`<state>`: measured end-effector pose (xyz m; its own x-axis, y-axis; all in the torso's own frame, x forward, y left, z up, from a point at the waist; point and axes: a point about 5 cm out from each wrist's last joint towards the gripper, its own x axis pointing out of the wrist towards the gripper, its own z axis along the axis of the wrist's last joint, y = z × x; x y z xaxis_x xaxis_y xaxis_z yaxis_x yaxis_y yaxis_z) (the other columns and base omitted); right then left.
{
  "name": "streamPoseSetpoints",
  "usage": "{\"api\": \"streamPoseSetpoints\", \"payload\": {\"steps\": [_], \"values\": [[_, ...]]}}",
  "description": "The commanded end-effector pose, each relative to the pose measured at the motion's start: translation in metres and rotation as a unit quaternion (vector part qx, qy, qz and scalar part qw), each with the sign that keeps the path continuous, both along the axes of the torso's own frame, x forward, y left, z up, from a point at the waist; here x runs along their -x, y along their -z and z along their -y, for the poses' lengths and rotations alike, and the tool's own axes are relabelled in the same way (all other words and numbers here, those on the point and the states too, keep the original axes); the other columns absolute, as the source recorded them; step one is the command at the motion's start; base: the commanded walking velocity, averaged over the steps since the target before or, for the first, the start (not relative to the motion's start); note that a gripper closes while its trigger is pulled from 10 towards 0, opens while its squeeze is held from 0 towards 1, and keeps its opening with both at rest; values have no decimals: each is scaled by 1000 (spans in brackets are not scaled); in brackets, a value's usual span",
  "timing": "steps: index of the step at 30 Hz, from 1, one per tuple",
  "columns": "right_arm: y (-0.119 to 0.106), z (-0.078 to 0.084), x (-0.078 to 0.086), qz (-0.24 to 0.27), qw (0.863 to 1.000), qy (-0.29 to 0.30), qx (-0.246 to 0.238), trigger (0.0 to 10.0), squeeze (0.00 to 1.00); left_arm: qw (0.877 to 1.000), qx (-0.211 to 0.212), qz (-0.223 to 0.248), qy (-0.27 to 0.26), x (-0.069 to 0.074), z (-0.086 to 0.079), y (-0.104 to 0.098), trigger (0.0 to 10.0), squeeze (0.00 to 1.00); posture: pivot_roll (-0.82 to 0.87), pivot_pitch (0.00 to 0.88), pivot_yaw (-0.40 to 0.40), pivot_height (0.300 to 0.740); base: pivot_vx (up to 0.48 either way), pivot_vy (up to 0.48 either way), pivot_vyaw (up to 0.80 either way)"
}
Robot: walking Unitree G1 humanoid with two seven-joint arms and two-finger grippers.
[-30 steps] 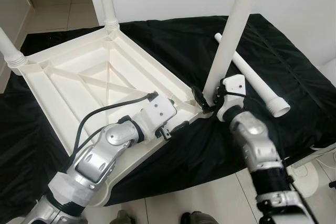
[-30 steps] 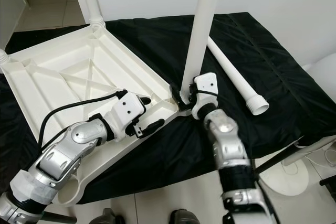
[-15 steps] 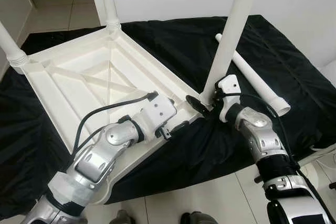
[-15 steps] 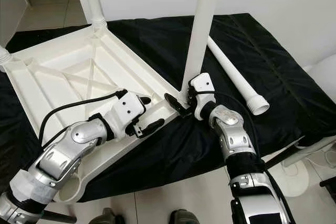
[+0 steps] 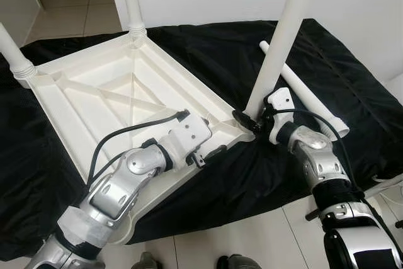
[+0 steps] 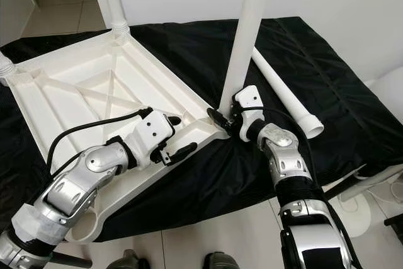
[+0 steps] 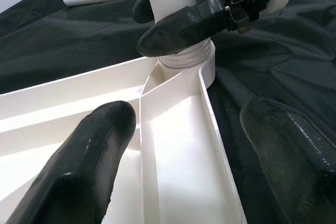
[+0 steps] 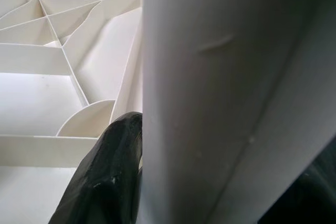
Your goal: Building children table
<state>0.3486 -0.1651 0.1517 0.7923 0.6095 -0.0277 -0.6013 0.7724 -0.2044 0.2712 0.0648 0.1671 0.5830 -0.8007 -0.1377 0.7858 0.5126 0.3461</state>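
Right gripper point(image 5: 250, 120) clamps the upright leg point(image 5: 281, 39) at its socket. Left gripper point(image 5: 211, 149), fingers apart, straddles the tabletop point(image 5: 94, 102) rim. 3 legs mounted; 1 loose leg point(image 5: 308, 96).

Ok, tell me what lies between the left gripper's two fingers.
The left gripper straddles the upturned tabletop's rim, with one rib between its fingers, seen in the left wrist view.
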Motion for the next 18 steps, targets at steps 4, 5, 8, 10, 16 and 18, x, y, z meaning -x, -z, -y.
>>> {"api": "streamPoseSetpoints", "payload": {"steps": [4,5,8,10,16,18], "values": [[19,4,2,-32,998,51,-8,10000,0,999,-14,-12,42,3,2,0,10000,0,-72,78,17,740,0,0,0],[19,5,1,-29,998,61,-6,10000,0,999,-14,-12,42,3,2,0,10000,0,-72,78,17,740,0,0,0],[19,4,1,-27,997,75,-8,10000,0,999,-14,-12,42,3,2,0,10000,0,-72,78,17,740,0,0,0],[19,-1,2,-24,993,116,-27,10000,0,999,-14,-13,41,3,2,1,10000,0,-71,79,14,740,0,0,0],[19,-9,5,-21,981,181,-65,10000,0,999,-14,-13,41,4,2,1,10000,0,-71,82,16,740,0,0,0],[19,-16,9,-19,975,207,-79,10000,0,999,-15,-13,42,4,1,1,10000,0,-71,84,18,740,0,0,0]]}}
